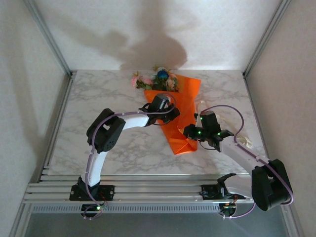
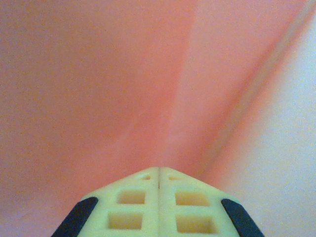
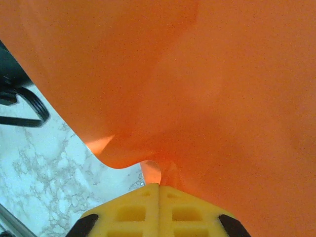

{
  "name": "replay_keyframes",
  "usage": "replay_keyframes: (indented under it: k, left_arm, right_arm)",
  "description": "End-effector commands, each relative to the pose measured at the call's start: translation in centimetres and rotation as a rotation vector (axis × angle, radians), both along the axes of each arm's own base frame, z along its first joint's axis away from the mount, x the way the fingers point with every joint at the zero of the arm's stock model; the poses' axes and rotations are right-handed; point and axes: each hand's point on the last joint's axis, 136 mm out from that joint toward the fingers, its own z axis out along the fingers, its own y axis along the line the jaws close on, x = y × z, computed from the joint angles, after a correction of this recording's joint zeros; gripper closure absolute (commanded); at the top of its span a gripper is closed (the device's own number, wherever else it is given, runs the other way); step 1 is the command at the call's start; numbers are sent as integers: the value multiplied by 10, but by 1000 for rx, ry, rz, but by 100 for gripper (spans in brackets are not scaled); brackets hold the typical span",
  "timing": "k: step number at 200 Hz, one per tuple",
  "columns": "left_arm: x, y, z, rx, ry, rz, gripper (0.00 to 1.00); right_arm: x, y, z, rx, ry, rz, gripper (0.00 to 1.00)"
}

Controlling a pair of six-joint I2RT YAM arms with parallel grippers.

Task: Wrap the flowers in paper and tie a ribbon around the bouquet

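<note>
Left claw (image 2: 159,170) clamped on paper (image 1: 183,98); right claw (image 3: 159,185) likewise, near lower fold. Flowers (image 1: 155,79) at far desk (image 1: 98,98) edge, by sheet's top. You draw fold across stems quickly, sheet taut, no tearing.

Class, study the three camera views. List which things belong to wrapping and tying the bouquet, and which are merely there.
Belong to the job:
- flowers
- paper
- left gripper, shut on the paper
- right gripper, shut on the paper

Merely there:
- marble table
- purple cables
- metal rails
</note>
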Motion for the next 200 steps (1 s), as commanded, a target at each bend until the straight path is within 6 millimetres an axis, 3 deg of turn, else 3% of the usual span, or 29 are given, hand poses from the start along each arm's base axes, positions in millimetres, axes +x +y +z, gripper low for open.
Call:
replay_keyframes:
  k: [1,37,52,77,92,113,139,161,177,200]
  left_arm:
    - [17,4,49,-133,-70,65,97]
    - [1,40,60,-98,-26,130,96]
    - [-5,47,71,-107,-30,122,86]
    - [-14,39,101,-86,-95,27,60]
    - [-24,28,121,-34,-170,-74,51]
    - [-33,22,123,133,-251,-197,44]
    - [-9,32,107,340,-308,-207,38]
    - [20,34,94,401,-326,-191,35]
    - [36,26,103,413,-369,-202,33]
    - [48,24,133,409,-439,-177,32]
  right_arm:
    - [1,-1,4,-3,-20,-18,100]
    - [-1,3,2,8,-3,4,100]
    - [-3,5,-2,11,1,15,100]
    - [-4,9,-9,4,23,38,100]
    - [-4,13,-10,0,27,56,100]
    - [-1,14,-9,-6,20,58,100]
    - [-1,15,-11,-9,20,57,100]
    - [-2,17,-13,-8,30,62,100]
    - [-2,18,-13,-11,27,62,100]
    - [0,17,-12,-14,24,50,100]
